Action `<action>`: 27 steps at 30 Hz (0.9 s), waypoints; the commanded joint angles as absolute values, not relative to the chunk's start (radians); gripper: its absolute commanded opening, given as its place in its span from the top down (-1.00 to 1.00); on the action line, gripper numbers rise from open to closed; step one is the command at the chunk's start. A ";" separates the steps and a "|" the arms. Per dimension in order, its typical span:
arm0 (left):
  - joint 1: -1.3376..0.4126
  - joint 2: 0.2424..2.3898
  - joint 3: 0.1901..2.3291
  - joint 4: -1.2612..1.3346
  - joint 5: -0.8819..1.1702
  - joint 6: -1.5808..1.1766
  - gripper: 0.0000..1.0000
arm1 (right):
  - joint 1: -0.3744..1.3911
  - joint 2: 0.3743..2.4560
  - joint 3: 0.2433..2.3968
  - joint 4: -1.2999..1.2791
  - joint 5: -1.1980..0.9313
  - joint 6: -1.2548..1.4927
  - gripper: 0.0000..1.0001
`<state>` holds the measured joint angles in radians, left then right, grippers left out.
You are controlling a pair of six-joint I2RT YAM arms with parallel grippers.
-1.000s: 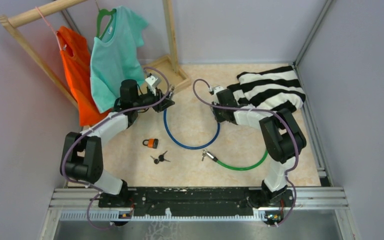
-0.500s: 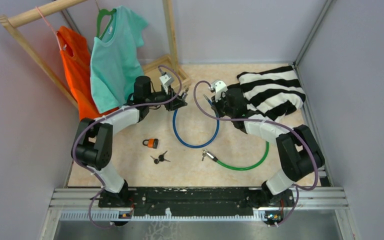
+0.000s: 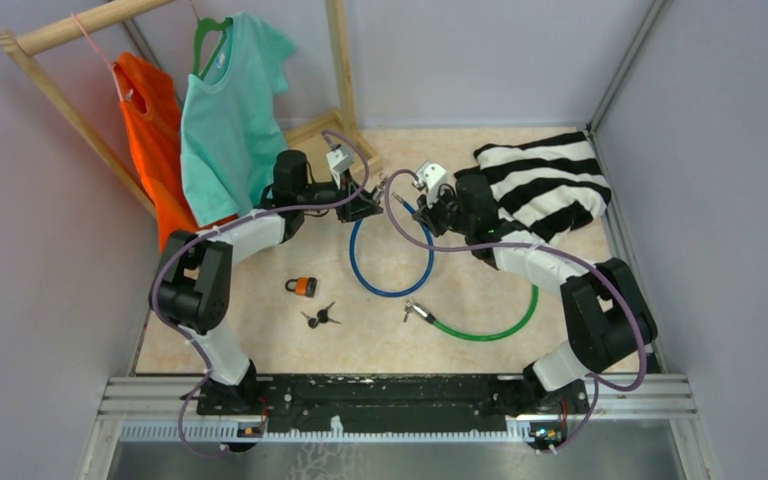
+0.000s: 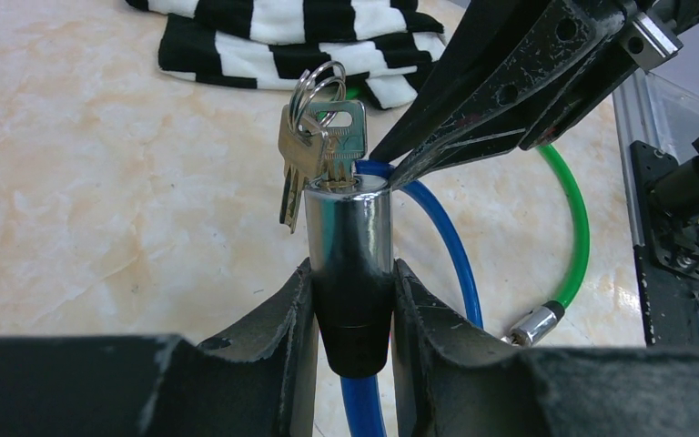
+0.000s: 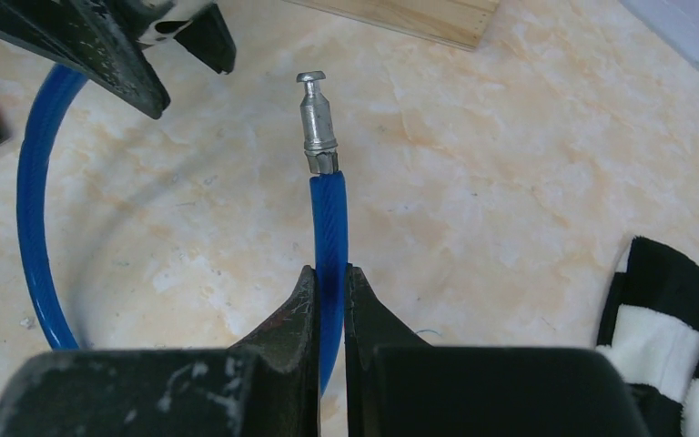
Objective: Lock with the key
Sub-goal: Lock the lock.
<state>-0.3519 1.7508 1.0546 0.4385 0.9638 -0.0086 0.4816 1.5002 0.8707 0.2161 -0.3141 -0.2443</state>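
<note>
Underneath, the table [image 3: 370, 335] has a pale, marbled beige surface, closed in by grey walls [image 3: 480, 60] and a metal rail along the near edge. A wooden clothes rack [image 3: 338, 60] stands at the far left with an orange shirt [image 3: 150, 150] and a teal shirt [image 3: 230, 110] hanging on it. A black-and-white striped cloth [image 3: 550, 175] lies crumpled at the far right.

Near the table's middle lies a blue cable lock [image 3: 390, 292]. The left jaws are clamped around its chrome barrel [image 4: 348, 237], which stands upright with a bunch of keys [image 4: 323, 137] in its top. The right jaws are closed on the blue cable just below its metal pin [image 5: 317, 114], which is bare and outside the barrel.

Nearer the arms lie a green cable [image 3: 490, 333], a small orange padlock [image 3: 303, 287] and two loose keys [image 3: 318, 318].
</note>
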 commanded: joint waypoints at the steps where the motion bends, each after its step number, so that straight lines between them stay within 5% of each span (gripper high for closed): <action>1: -0.364 1.765 1.080 0.512 1.032 -0.023 1.00 | 0.499 1.446 0.903 0.232 -0.434 -0.270 1.00; 27: -0.379 1.796 1.098 0.517 1.071 -0.039 1.00 | 0.517 1.431 0.941 0.156 -0.542 -0.301 1.00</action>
